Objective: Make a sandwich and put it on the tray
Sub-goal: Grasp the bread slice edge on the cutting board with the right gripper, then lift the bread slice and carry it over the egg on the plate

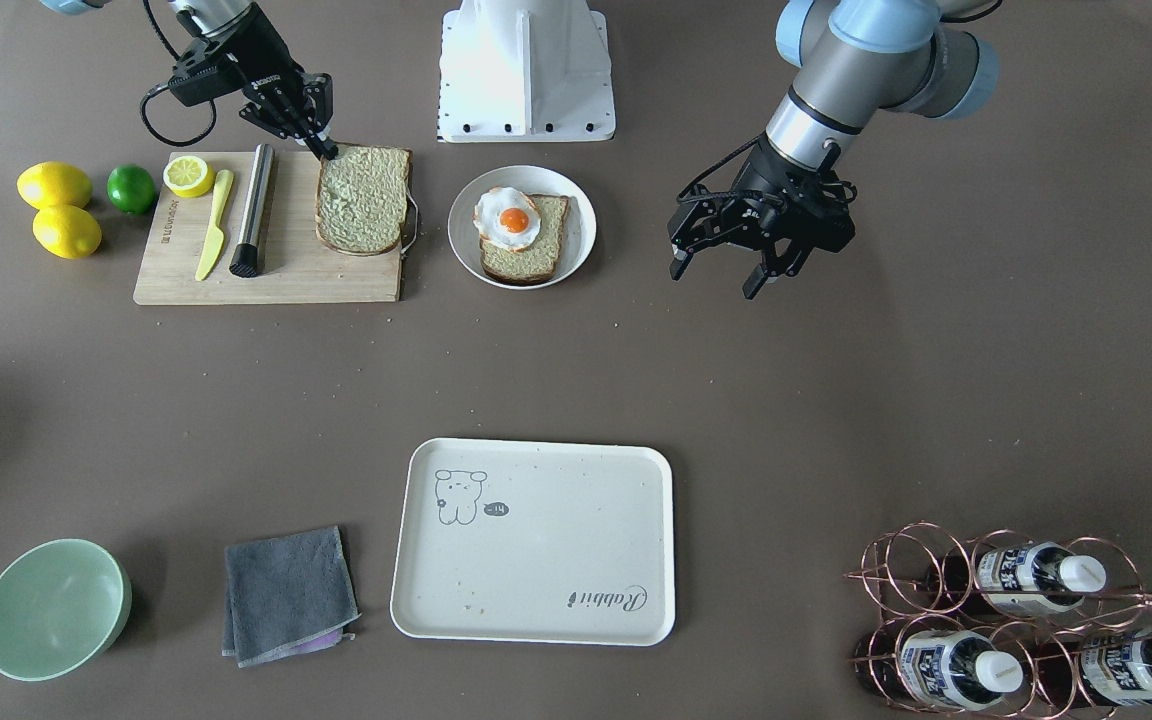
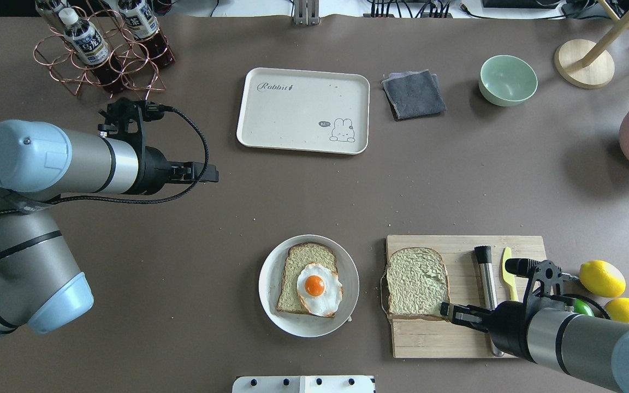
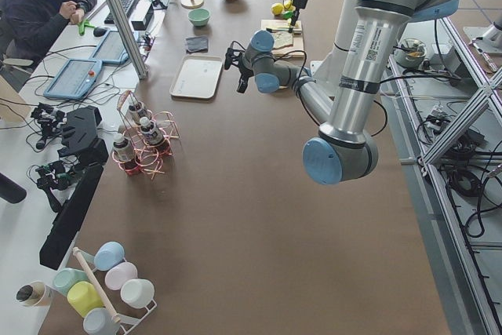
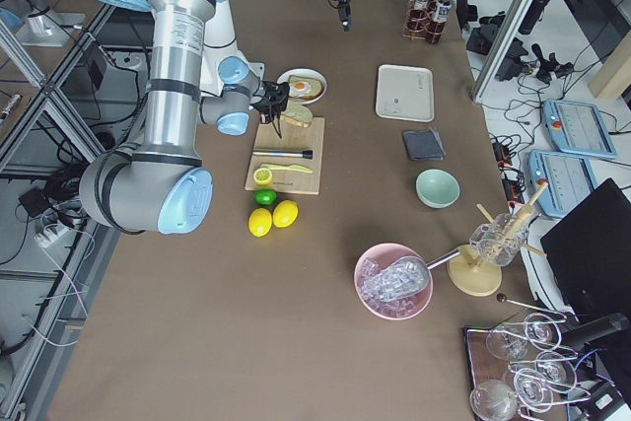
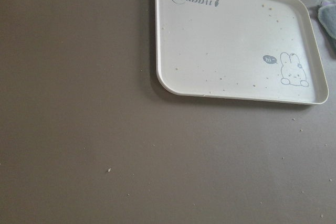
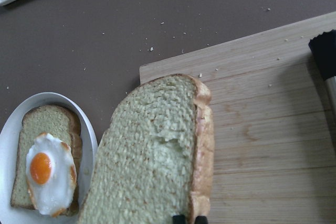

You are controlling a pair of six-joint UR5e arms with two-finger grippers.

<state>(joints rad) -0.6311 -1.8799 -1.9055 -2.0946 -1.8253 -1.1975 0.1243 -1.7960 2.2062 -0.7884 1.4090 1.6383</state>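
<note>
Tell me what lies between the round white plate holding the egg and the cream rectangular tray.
Only bare brown tabletop lies between the round white plate and the cream-white rectangular tray. The overhead exterior view shows this stretch clearly.

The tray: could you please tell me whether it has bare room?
The cream-white rectangular tray holds no object. The brown table between it and the round white plate is also free. The wooden cutting board is crowded: steel rod, yellow knife, lemon half.

Left hand (image 1: pixel 717 280) held aloft, fingers spread wide, right hand (image 1: pixel 326 150) low, fingers pinched together
</note>
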